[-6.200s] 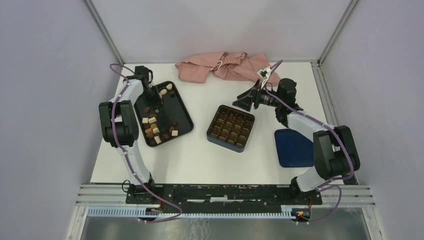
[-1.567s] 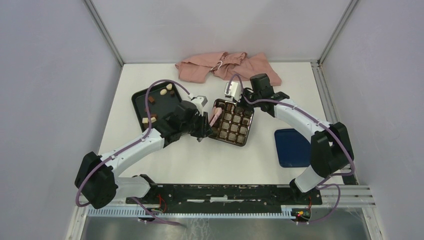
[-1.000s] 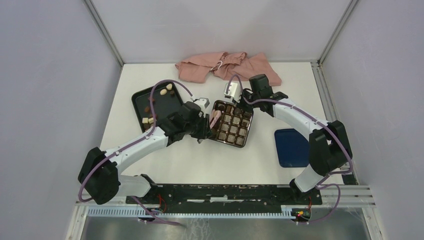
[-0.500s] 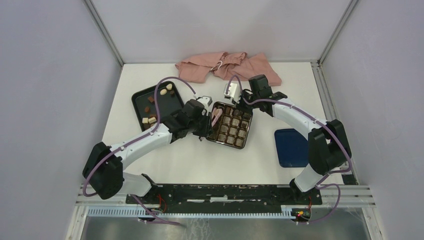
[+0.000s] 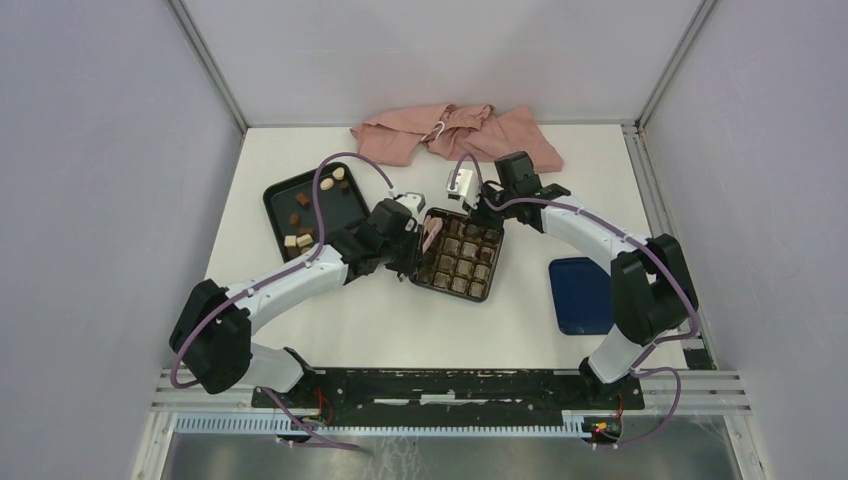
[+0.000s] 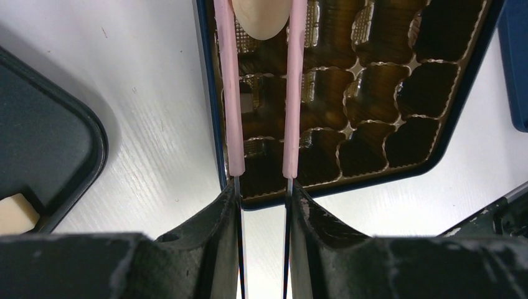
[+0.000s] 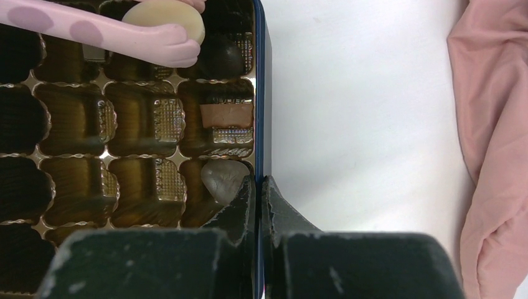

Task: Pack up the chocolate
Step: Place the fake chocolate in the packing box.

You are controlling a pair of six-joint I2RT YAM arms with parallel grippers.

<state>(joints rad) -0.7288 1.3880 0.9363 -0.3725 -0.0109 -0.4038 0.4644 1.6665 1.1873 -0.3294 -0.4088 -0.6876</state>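
The dark blue box [image 5: 494, 262] with a brown gridded insert sits mid-table. My left gripper [image 5: 413, 247] [image 6: 261, 187] is shut on pink tongs [image 6: 230, 93] [image 5: 430, 235]. The tongs pinch a round cream-white chocolate [image 6: 264, 15] [image 7: 163, 15] over the box's far-left cells. My right gripper [image 5: 481, 211] [image 7: 258, 180] is shut on the box wall [image 7: 258, 93]. A dark round piece [image 7: 221, 56], a light brown square [image 7: 227, 115] and a greyish piece [image 7: 219, 176] lie in cells along that wall. More chocolate [image 5: 298, 198] lies in the black tray [image 5: 345, 207].
A crumpled pink cloth [image 5: 455, 135] [image 7: 495, 124] lies at the back of the table. The blue lid [image 5: 585, 295] rests flat on the right. The tray's corner [image 6: 50, 162], with a cream piece [image 6: 15, 212] in it, lies left of the box.
The left gripper has carried the tongs and the cream chocolate to the right, over the box's left side. The box and right gripper have shifted slightly left.
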